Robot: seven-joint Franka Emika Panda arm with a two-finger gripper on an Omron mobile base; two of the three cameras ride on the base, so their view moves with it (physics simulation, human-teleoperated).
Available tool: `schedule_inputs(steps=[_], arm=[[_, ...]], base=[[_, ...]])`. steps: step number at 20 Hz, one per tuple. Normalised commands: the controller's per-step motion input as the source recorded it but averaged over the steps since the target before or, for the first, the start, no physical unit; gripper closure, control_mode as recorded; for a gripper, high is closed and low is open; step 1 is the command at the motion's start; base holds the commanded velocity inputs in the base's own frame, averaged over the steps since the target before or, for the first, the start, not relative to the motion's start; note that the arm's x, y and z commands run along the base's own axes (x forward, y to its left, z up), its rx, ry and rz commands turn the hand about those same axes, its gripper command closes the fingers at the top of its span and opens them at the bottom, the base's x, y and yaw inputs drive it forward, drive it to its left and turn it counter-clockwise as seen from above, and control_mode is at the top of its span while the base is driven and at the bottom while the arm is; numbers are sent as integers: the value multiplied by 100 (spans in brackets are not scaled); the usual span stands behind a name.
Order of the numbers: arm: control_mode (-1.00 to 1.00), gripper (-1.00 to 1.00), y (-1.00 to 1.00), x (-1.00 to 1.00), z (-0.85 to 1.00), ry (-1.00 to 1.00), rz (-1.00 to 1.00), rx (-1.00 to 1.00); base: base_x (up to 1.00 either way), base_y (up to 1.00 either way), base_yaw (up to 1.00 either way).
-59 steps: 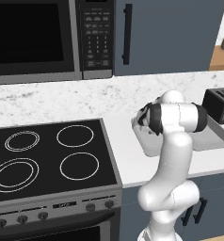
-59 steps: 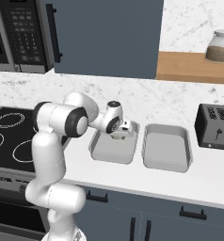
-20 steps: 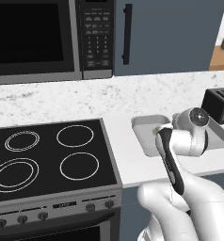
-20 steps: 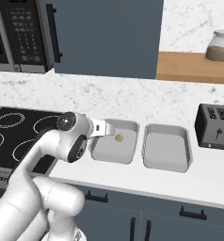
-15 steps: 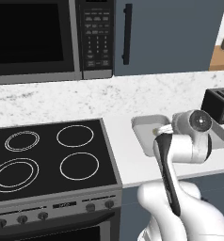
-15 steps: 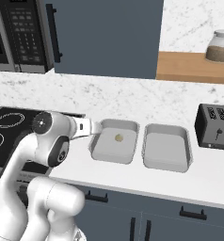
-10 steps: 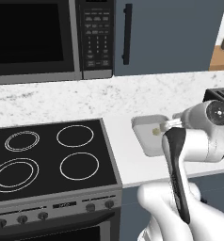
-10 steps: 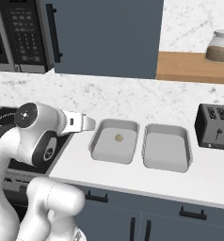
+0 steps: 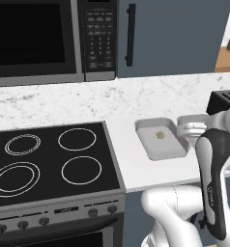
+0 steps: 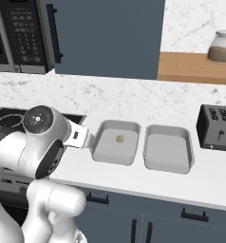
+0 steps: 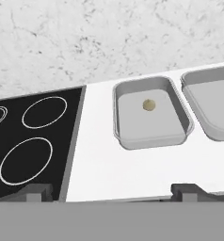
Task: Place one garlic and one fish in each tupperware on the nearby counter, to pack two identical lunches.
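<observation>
Garlic (image 11: 149, 105): one cream bulb in the left tray (image 11: 124, 127), right tray (image 11: 212, 127) bare, both on the desk (image 11: 123, 169). Fingers (image 11: 111, 192): spread, holding nothing, low before the desk edge; garlic lies ahead, slightly right.

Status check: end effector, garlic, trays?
End effector open, empty, back from the trays. One garlic in the tray by the stove. Other tray bare. Nothing in the way.
</observation>
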Motion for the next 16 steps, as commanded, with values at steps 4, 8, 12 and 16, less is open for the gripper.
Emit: schedule_inputs(steps=[4, 8, 12, 16], arm=[[-100, -100, 54, 0, -11, 4, 0, -5], [-100, -100, 32, 0, -11, 1, 0, -10], [-100, -100, 5, -2, -18, 0, 0, -4], [100, -100, 0, 0, 0, 0, 0, 0]], base=[[0, 0, 0], [0, 0, 0], [0, 0, 0], [-13, -3, 0]])
